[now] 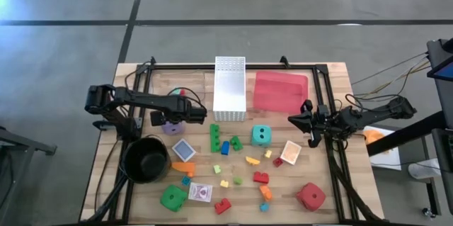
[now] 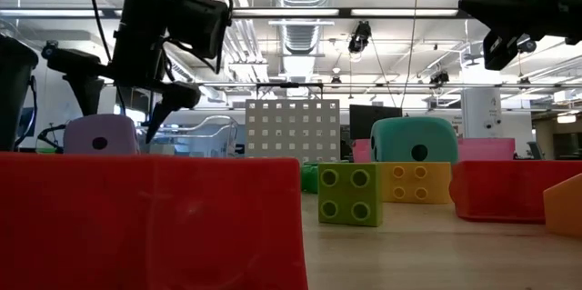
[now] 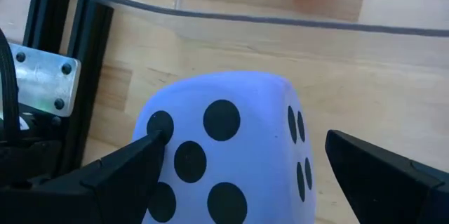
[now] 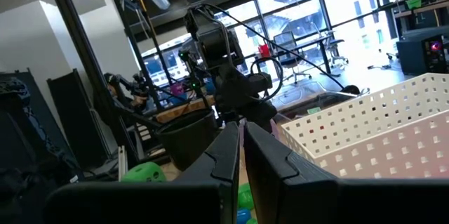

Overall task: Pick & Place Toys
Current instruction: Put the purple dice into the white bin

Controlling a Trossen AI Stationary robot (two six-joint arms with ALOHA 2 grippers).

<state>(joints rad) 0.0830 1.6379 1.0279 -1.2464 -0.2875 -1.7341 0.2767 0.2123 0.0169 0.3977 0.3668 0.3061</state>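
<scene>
Left hand (image 3: 238,175), fingers spread, straddles the purple die (image 3: 224,154) near the counter's left edge, positioned for grasping. Right hand (image 4: 240,147) waits closed, raised at the right edge.

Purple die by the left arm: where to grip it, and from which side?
Grip the purple die across two opposite flat side faces, coming down from above. It sits flat on the table, so those faces are parallel and suit two fingers. The left gripper is already open astride it, one finger on each side. Probably centre the pads mid-face, clear of the rounded edges.
</scene>
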